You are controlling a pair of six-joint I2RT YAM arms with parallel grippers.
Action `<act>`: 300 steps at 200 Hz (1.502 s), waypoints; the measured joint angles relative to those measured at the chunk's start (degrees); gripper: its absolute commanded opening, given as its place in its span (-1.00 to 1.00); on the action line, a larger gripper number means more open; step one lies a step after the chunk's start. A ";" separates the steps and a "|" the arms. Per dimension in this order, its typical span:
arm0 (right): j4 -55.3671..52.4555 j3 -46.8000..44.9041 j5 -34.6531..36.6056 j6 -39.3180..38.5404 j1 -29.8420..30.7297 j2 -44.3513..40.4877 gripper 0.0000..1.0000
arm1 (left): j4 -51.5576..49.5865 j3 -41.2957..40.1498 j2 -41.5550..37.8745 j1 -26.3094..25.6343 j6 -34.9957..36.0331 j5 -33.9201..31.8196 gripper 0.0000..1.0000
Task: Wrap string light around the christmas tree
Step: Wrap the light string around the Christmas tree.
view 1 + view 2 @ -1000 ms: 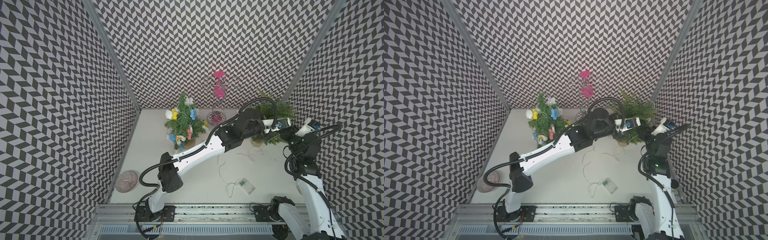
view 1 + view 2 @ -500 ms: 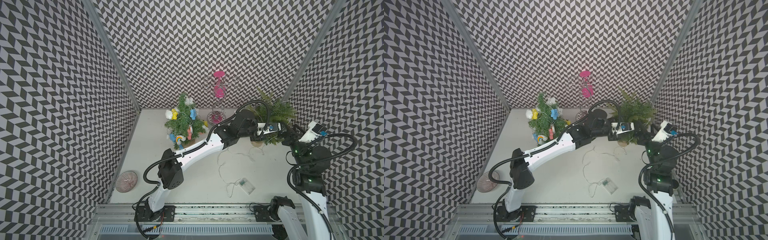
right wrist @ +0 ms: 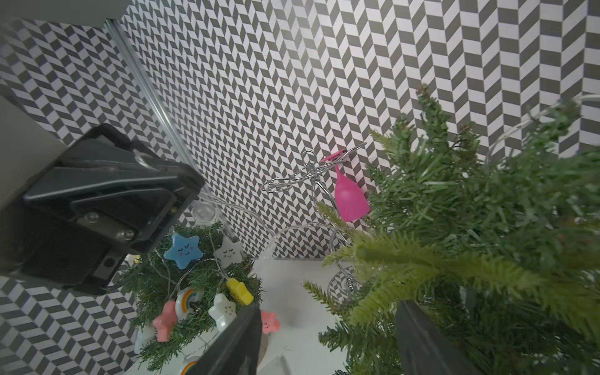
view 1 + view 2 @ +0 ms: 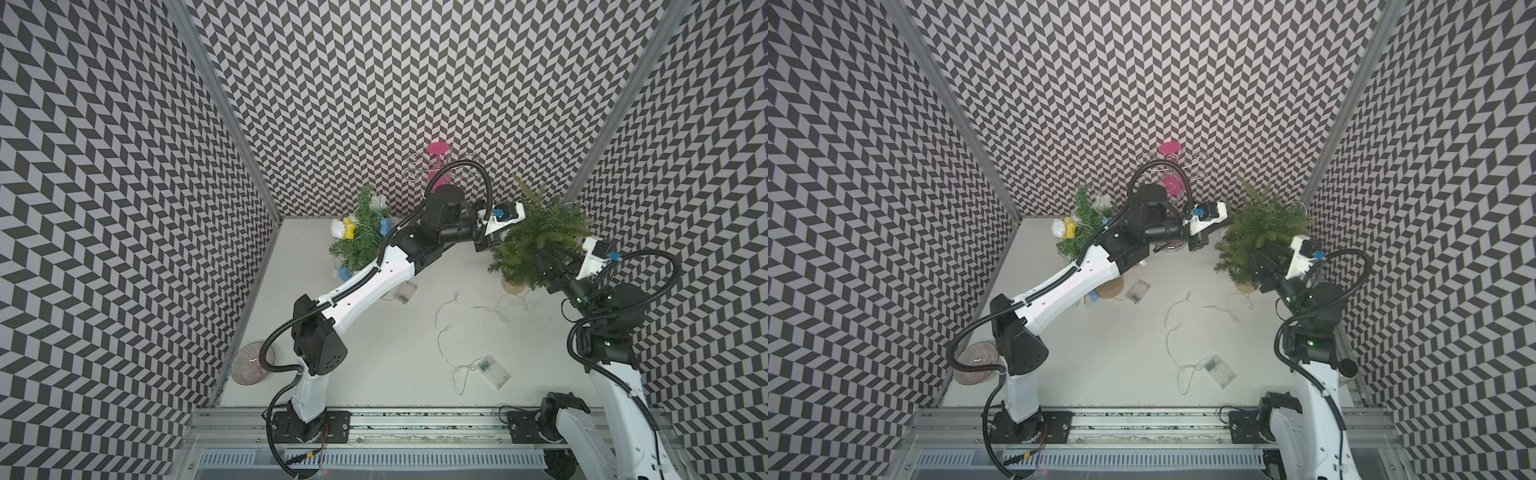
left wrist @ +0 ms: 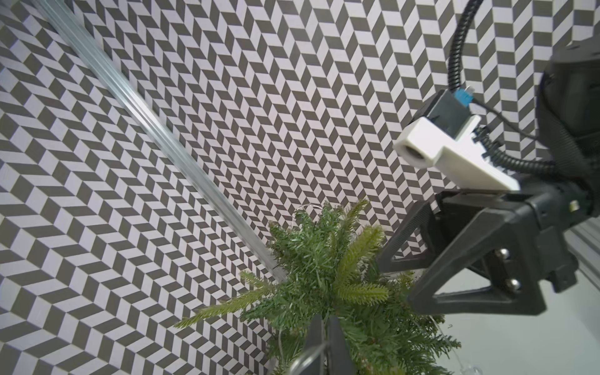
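String light (image 4: 438, 328) trails loose across the table (image 4: 374, 353) from its battery box (image 4: 493, 371) at 5 o'clock to the bare christmas tree (image 4: 536, 232) at 2 o'clock. Left hand (image 5: 325, 324), pressed together, pinches the string light at the tree's 9 o'clock side. Right hand (image 5: 396, 281) is spread at the tree's 5 o'clock, branches between its fingers.
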 measured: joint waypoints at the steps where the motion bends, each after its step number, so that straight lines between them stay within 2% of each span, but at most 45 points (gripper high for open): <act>1: 0.09 0.00 -0.02 -0.22 0.22 -0.02 0.33 | -0.04 -0.02 0.00 -0.04 0.00 0.11 -1.00; 33: 0.76 0.94 0.76 -3.76 7.06 -1.09 0.26 | -0.94 -0.09 -0.09 -0.28 0.07 2.05 -1.00; 59: -0.52 5.42 4.20 -7.52 12.41 1.42 0.18 | -1.49 -0.31 -0.11 -0.26 0.26 2.80 -1.00; 89: -0.83 8.37 8.24 -11.34 15.34 4.72 0.01 | -1.68 -2.54 -1.44 -0.15 0.31 2.93 -1.00; 141: -1.33 10.97 10.73 -16.17 19.69 7.65 -0.19 | -1.62 -4.72 -3.56 0.94 0.50 1.53 -1.00; 159: -2.12 12.61 12.13 -18.08 21.16 8.90 -0.16 | -1.62 -4.76 -4.07 1.27 0.55 0.61 -1.00; 211: -2.58 11.34 14.91 -19.87 21.86 8.94 0.17 | -1.62 -5.60 -4.57 1.18 0.74 -0.28 -1.00; 263: -3.85 11.19 17.00 -20.35 21.86 9.64 0.17 | -1.60 -5.60 -4.59 0.13 0.90 0.31 -1.00; 300: -2.36 11.21 18.99 -21.16 21.86 12.39 -0.06 | -1.60 -5.81 -4.61 -0.35 1.16 0.31 -1.00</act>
